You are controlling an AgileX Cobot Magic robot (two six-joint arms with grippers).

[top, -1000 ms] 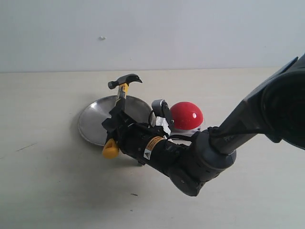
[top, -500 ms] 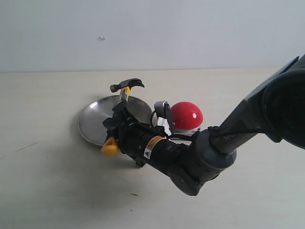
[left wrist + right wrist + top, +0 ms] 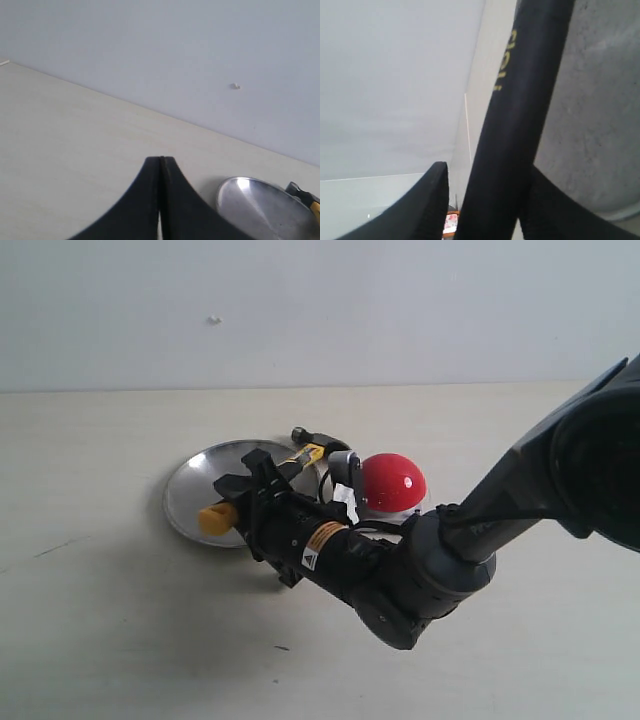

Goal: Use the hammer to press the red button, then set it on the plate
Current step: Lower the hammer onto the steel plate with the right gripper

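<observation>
Over the last second the hammer (image 3: pixel 300 453) swung from nearly upright, head high above the far rim, to lying almost level across the plate (image 3: pixel 190 490). Its dark head pointed toward the red button (image 3: pixel 392 482) and its yellow butt sat over the near half of the dish. The head was close to the button but apart from it. This suggested the pressing step was behind and the placing step was under way, with only setting down and letting go left to do.

The right gripper (image 3: pixel 262 478) had the black handle between its jaws. The exterior view could not show whether the hammer already rested on the plate or hung just above it.

The right wrist view showed what the exterior view hid. The handle (image 3: pixel 520 100) ran between the fingers (image 3: pixel 432 205) with grey plate metal (image 3: pixel 600 125) behind it. One finger lay against the handle, while a sliver of background showed between the handle and the other. The grip was loosening.

The left wrist view alone showed the left gripper (image 3: pixel 160 160). Its fingers were pressed together on nothing, and it hung over the bare table (image 3: pixel 75 150) well apart from the plate (image 3: pixel 260 205). The hammer's head (image 3: pixel 300 192) showed at that plate's far edge.
</observation>
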